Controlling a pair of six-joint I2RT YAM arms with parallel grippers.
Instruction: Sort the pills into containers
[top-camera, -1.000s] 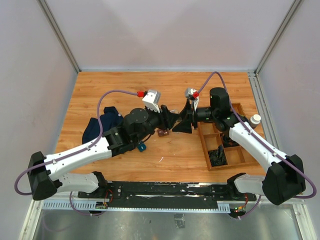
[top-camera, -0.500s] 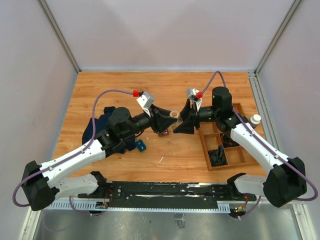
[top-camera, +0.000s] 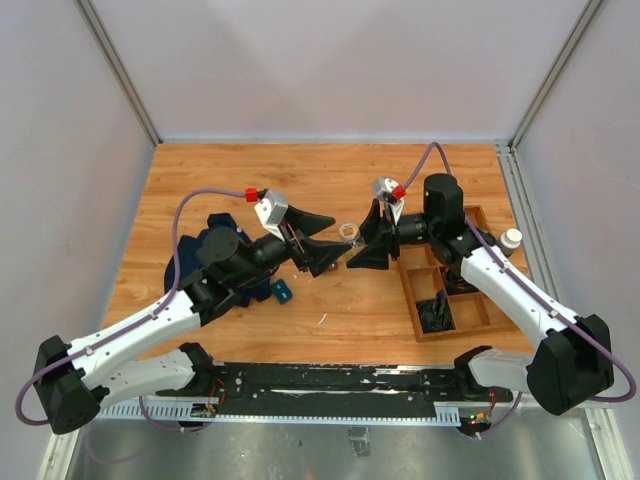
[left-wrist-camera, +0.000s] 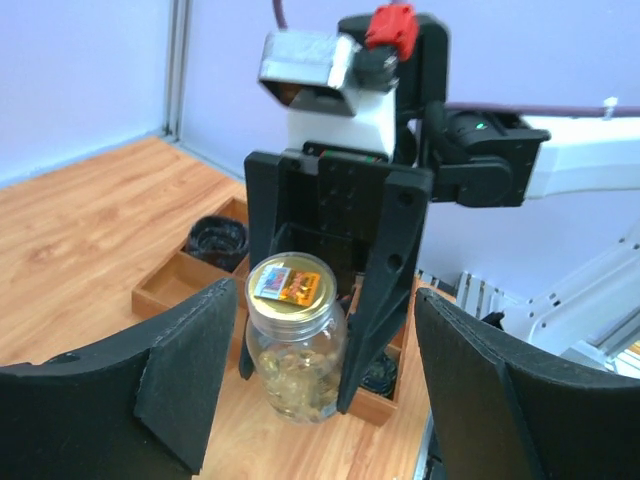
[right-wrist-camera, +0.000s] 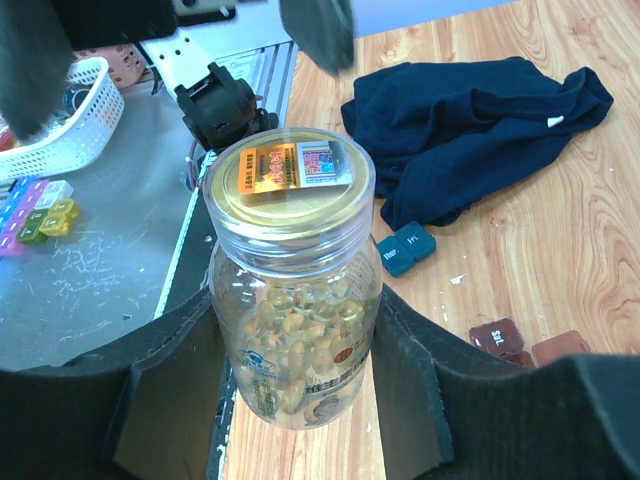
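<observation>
Left gripper (top-camera: 333, 240) has drawn back from the pill bottle (right-wrist-camera: 293, 290), jaws now apart and empty; right gripper (top-camera: 358, 243) clamps the bottle's body.

Clear bottle (right-wrist-camera: 295, 330), gold seal; navy cloth (right-wrist-camera: 470, 110); reddish-brown containers (right-wrist-camera: 497, 337).

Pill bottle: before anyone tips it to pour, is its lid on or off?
On. A gold-topped lid covers the mouth of the bottle, which the right end effector holds upright; capsules show inside.

Navy cloth (right-wrist-camera: 470, 120), wooden divided tray (top-camera: 470, 312), perhaps teal box (right-wrist-camera: 405, 250)
</observation>
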